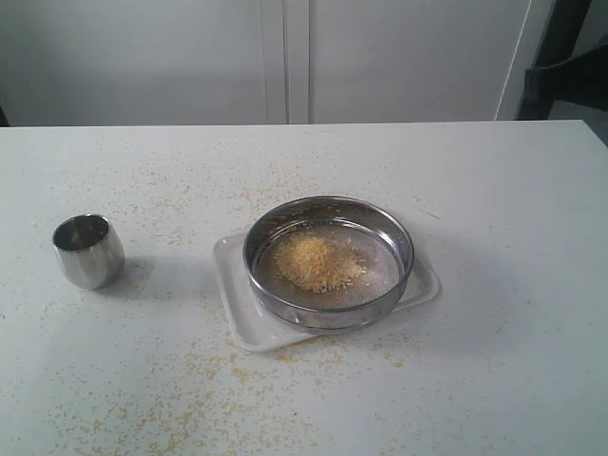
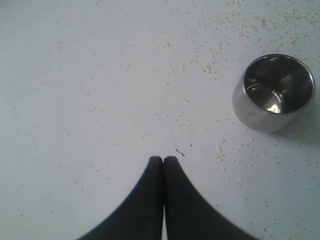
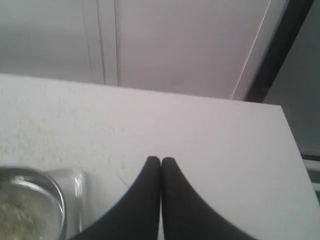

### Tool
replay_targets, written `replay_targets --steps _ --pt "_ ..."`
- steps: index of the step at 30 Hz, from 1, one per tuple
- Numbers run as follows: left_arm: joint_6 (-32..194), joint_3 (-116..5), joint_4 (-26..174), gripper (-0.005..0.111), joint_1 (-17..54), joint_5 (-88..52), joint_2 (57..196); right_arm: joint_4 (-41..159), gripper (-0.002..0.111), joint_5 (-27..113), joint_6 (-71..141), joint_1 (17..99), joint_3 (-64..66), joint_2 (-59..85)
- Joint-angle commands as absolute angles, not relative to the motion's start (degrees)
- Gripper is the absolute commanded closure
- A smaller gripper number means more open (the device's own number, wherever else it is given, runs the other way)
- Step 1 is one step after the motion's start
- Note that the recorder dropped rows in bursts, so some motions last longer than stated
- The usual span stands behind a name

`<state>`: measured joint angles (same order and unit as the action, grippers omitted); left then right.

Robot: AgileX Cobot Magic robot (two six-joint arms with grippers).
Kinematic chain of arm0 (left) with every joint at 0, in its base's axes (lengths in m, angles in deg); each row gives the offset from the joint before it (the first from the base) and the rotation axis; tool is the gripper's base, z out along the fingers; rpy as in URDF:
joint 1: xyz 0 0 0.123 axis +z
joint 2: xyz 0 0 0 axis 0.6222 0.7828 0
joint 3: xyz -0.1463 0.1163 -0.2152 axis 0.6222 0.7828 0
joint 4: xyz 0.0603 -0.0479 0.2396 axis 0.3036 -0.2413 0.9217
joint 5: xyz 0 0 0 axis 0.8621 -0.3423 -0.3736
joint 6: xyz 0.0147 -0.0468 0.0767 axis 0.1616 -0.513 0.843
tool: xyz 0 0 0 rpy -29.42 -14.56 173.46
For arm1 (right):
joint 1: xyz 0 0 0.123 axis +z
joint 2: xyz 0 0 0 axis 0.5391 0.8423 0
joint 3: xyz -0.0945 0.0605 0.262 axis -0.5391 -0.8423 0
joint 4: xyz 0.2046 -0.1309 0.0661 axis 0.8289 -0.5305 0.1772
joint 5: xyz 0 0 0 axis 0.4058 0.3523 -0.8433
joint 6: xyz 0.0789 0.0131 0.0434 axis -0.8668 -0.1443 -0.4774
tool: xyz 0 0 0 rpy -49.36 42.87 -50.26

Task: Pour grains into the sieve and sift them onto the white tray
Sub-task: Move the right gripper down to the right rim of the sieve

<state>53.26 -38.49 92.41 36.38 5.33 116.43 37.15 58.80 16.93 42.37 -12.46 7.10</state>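
Note:
The round steel sieve point(image 1: 328, 261) rests on the white tray point(image 1: 237, 318) in the middle of the table. A heap of yellow and pale grains point(image 1: 315, 262) lies on its mesh. The right wrist view catches the sieve's rim point(image 3: 47, 187) and a tray corner point(image 3: 75, 185), off to one side of my right gripper point(image 3: 161, 160), which is shut and empty. My left gripper point(image 2: 163, 159) is shut and empty over bare table, apart from the steel cup. Only my right arm shows in the exterior view.
A small rounded steel cup point(image 1: 87, 250) stands upright and empty on the left of the table, and the cup point(image 2: 274, 92) shows in the left wrist view too. Loose spilled grains point(image 1: 195, 394) dot the tabletop, thickest in front of the tray. The far table edge meets a white wall.

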Motion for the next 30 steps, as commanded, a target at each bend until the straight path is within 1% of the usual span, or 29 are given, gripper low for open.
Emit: replay_targets --steps 1,8,13,27,30 --pt "53.1 -38.0 92.8 0.106 36.6 5.5 116.1 40.9 0.108 71.4 26.9 44.3 -6.4 12.6" --pt "53.1 -38.0 92.8 0.106 36.6 5.5 116.1 58.3 0.108 87.6 44.5 44.7 2.6 21.3" --pt "53.1 -38.0 92.8 0.106 36.6 5.5 116.1 68.2 0.108 93.1 51.3 45.5 7.3 26.6" --pt "53.1 -38.0 92.8 0.106 36.6 5.5 116.1 61.3 0.108 102.5 47.7 52.6 19.8 41.2" --pt "53.1 -38.0 92.8 0.106 36.6 5.5 116.1 59.0 0.106 103.1 46.9 53.9 21.5 43.6"
